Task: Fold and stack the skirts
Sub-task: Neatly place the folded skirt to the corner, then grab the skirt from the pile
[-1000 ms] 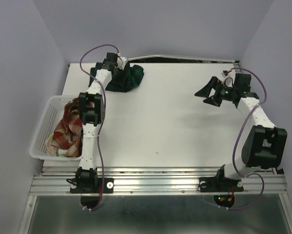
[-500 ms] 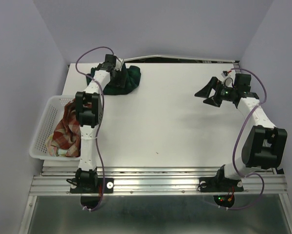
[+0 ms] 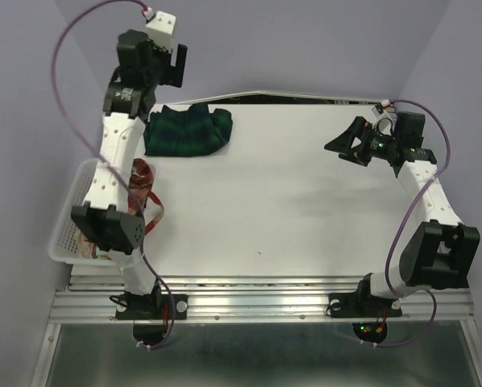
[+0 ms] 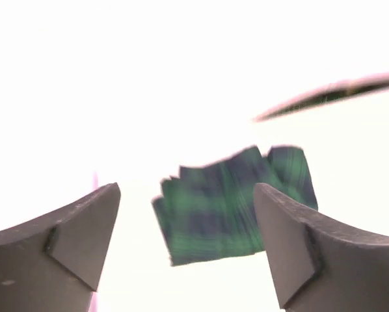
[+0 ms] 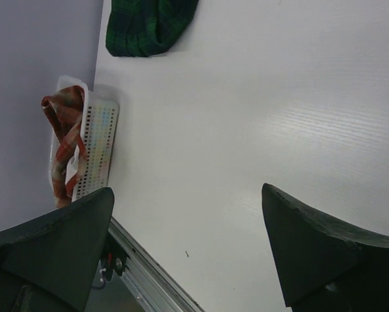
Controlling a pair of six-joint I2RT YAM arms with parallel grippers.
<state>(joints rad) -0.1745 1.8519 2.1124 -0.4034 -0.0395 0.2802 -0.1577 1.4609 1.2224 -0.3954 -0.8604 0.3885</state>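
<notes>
Left gripper: the left gripper (image 4: 187,190) hangs high above the far-left corner, jaws spread wide, nothing between them.
Right gripper: the right gripper (image 5: 187,190) hovers over the far-right part of the table (image 3: 289,201), jaws parted and empty.
Green skirt: the green plaid skirt (image 3: 184,131) lies as a folded rectangle at the far left of the table, free of both arms and directly below the left gripper.
Red skirt: the red-and-cream skirt (image 5: 63,133) sits bunched in the basket (image 5: 98,146) at the left edge, part of it draped over the rim.
Stage: judging by this layout, one skirt is folded and the next has to come out of the basket.
Risk, snag: cloth hanging over the rim could catch on the mesh when pulled and drag the light basket along or tip it.
Risk, arm: the left arm's elbow hangs close over the basket, so a low sweep could knock it.
Risk, fold: the folded piece looks loose at its right end and could spring open if another skirt is dropped on it off-centre.
Risk, edge: the stack spot is near the far edge, where a dark gap (image 3: 305,98) runs along the wall, so a nudged skirt could slide in.
Surface: smooth white tabletop, glossy enough to let cloth slip.
Room: plain lavender walls (image 3: 305,40) on three sides, with a metal rail (image 3: 265,302) along the near edge.
</notes>
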